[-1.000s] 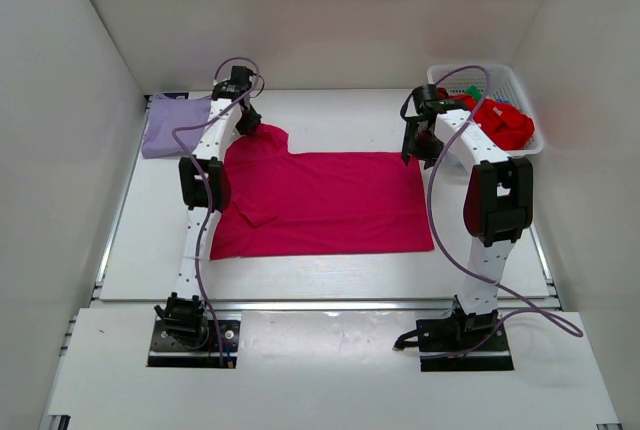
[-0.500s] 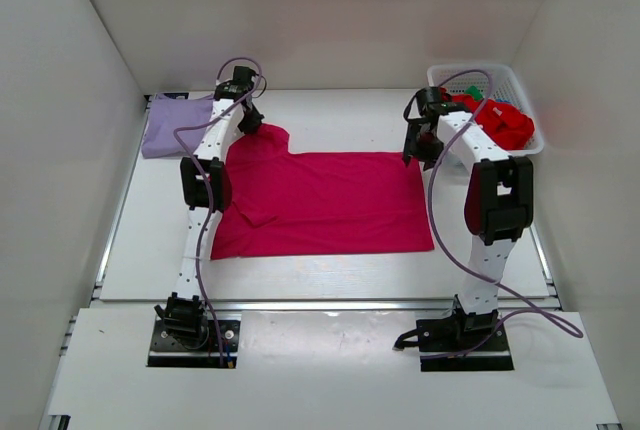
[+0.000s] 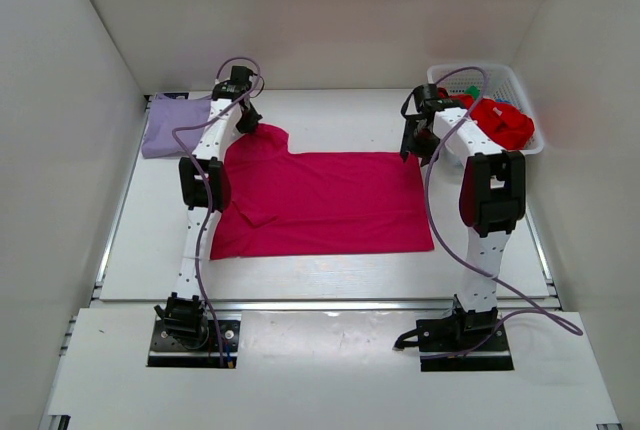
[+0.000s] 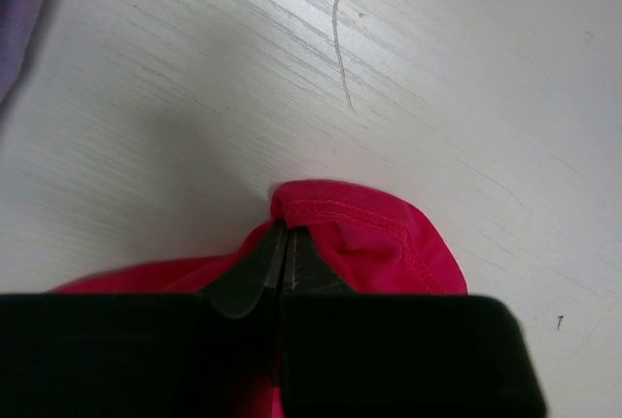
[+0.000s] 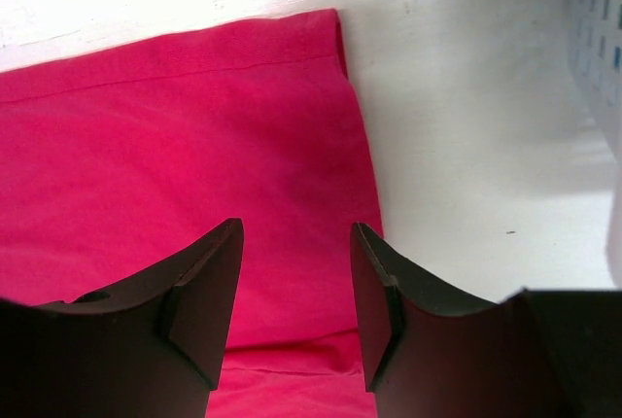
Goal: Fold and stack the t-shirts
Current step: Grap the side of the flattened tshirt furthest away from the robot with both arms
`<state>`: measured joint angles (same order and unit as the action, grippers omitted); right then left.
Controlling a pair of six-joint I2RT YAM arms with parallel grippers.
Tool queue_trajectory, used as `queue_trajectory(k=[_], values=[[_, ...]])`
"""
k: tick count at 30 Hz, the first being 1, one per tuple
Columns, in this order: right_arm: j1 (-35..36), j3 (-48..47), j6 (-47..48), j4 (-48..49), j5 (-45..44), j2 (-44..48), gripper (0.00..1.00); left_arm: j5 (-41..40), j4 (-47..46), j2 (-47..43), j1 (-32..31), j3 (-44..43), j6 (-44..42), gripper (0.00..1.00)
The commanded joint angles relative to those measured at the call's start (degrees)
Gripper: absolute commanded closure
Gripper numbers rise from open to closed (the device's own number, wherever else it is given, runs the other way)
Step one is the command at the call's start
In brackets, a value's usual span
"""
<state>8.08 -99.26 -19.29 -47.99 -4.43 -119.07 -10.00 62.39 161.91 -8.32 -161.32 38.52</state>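
From above, a white table sits inside a plain white-walled booth, and the magenta t-shirt lies spread flat across its middle, one sleeve reaching toward the far left. The lavender t-shirt lies folded at the far left corner, and the white lattice basket at the far right holds the red t-shirt with a scrap of green beside it (too small to make out). The left gripper sits at the sleeve and the right gripper is over the shirt's far right corner. The left wrist camera shows scuffed white tabletop and the left claw's jaws pressed together, pinching the hemmed edge of the magenta sleeve. The right wrist camera shows its jaws standing apart and holding nothing, above the shirt's hemmed corner, with bare table and the basket wall to the right
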Motion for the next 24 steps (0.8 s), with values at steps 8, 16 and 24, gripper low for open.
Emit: queue_trajectory(k=[8, 16, 24], values=[[1.0, -1.5, -0.1, 0.7, 0.2, 0.1, 0.54, 1.0, -2.3, -8.3, 0.3, -1.2, -1.8, 0.94], [0.9, -1.6, 0.0, 0.7, 0.3, -0.1, 0.55, 2.4, -2.2, -9.0, 0.8, -1.4, -2.5, 0.88], [0.8, -2.3, 0.0, 0.3, 0.1, -0.9, 0.55, 3.6, -2.0, -8.5, 1.2, -1.4, -2.6, 0.86]])
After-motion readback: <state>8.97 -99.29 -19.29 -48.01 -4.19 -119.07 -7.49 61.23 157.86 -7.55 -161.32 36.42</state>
